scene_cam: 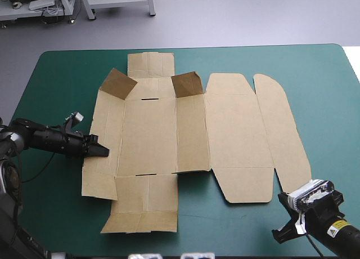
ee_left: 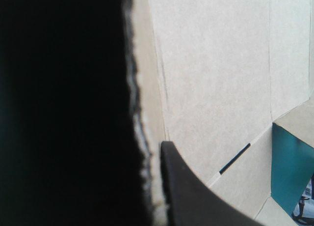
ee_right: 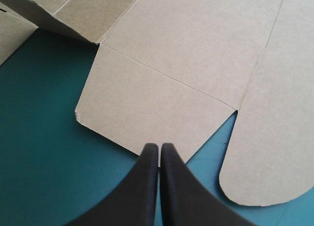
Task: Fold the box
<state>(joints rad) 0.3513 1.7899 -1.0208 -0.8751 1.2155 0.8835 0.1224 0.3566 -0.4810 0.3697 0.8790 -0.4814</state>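
Note:
The brown box lies mostly flat as a cut sheet in the middle of the teal-green table, with two small flaps raised at its far side. My left gripper is at the sheet's left edge, shut on the left side panel. In the left wrist view the board has its edge pinched between the black fingers. My right gripper is shut and holds nothing, off the sheet near the table's front right. Its tips point at the near flap beside the rounded lid tab.
Bare teal-green cover surrounds the sheet on all sides, widest at the right and at the left. The sheet's near panels reach close to the table's front edge. A strip of cover shows beyond one raised flap.

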